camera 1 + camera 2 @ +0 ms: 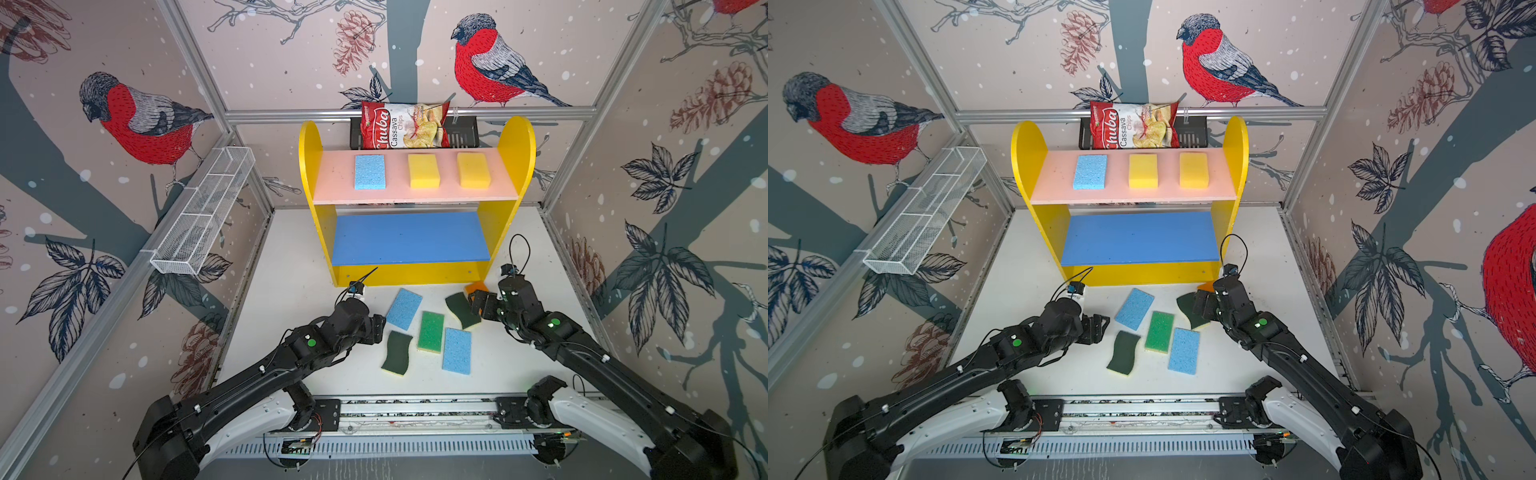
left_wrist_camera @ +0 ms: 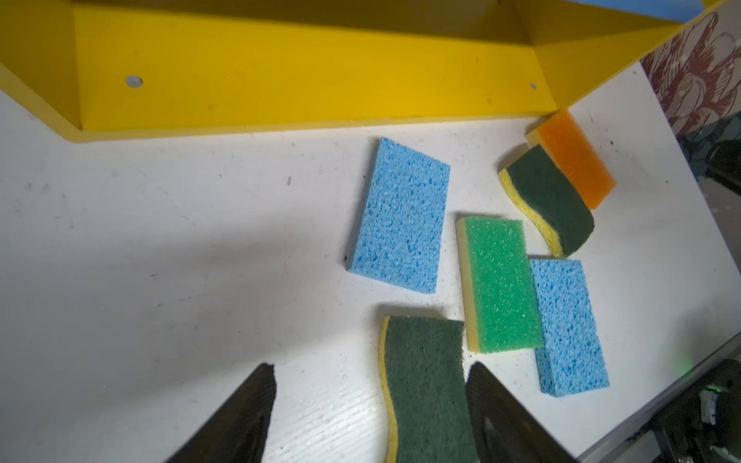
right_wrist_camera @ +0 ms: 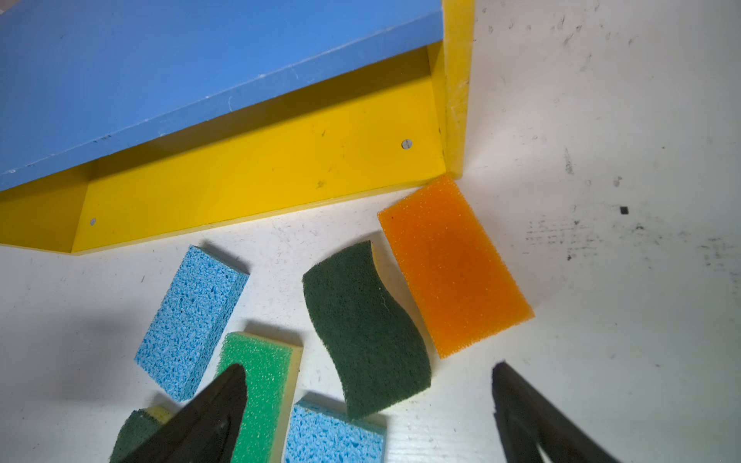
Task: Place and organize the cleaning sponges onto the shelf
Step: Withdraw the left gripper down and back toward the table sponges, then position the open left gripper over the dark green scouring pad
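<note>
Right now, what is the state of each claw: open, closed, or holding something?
Left claw: open, holding nothing.
Right claw: open, holding nothing.

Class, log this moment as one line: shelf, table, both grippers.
shelf top board: blue sponge, two yellow sponges | table: six sponges | left gripper: open near dark green sponge | right gripper: open

The red-and-white chips bag (image 1: 405,124) behind the shelf's top board reads "Chuba Cassava Chips"; nothing else carries legible text.
</note>
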`<control>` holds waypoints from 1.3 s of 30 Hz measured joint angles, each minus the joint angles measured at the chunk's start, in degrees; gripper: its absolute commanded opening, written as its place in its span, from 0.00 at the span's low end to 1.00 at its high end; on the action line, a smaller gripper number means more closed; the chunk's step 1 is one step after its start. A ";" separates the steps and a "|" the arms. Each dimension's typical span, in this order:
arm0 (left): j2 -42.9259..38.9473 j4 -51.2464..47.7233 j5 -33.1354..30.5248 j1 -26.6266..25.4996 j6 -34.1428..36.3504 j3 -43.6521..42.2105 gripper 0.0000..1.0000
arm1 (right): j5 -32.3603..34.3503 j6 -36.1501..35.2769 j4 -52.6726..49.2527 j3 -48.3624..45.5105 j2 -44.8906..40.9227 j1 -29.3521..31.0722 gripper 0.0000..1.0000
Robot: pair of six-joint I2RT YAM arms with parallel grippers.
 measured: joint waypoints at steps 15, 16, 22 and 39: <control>8.24 2.89 -1.07 -12.26 -7.52 -2.36 0.78 | -0.68 1.64 1.36 -2.73 -0.15 0.00 0.96; 8.52 2.73 -1.14 -12.55 -7.63 -2.25 0.78 | -0.68 1.66 1.33 -2.84 -0.15 0.00 0.96; 9.55 2.71 -0.98 -15.37 -8.57 -1.62 0.79 | -1.07 1.90 1.49 -3.37 -0.15 0.00 0.96; 19.19 -0.20 -2.10 -22.25 -9.57 2.34 0.81 | -1.07 2.93 2.64 -4.31 -1.53 0.00 0.96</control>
